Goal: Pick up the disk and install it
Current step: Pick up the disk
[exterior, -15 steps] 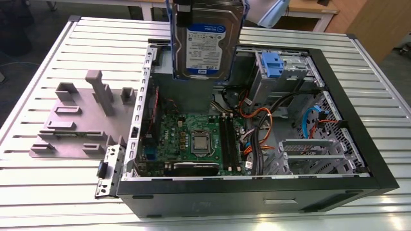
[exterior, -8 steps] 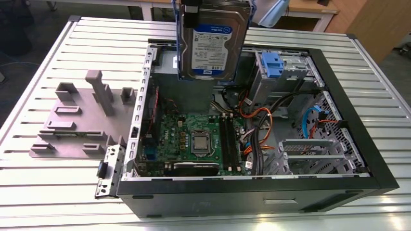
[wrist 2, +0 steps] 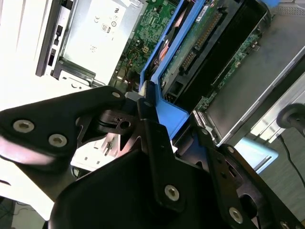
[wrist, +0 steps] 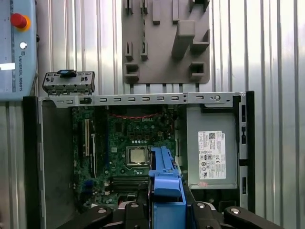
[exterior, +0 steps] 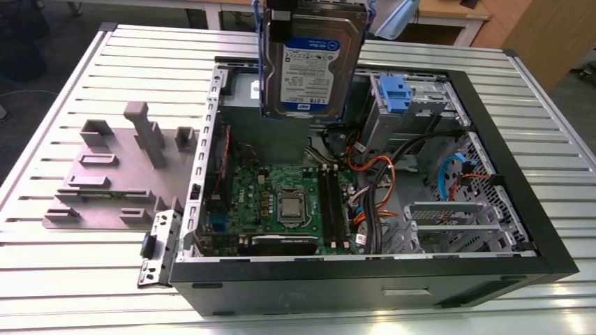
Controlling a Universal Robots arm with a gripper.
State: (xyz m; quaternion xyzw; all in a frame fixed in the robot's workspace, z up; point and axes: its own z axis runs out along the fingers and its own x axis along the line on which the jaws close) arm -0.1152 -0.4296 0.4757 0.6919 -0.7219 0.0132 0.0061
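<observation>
Hand (wrist: 166, 210) clenched on the disk (exterior: 312, 59), held upright above the open computer case (exterior: 373, 286) on the counter (exterior: 75, 272).

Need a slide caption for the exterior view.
The disk hangs upright over the open computer case; the grey holder block sits on the slatted table at the exterior view's left.

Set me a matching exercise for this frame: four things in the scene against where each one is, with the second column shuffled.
1. disk
2. grey holder block
3. blue latch
4. processor

A. on the table, at the exterior view's left of the case
B. on the green board inside the case
C. held upright in the air over the case
D. on the metal drive bay in the case

Pairs: 1-C, 2-A, 3-D, 4-B.
</observation>
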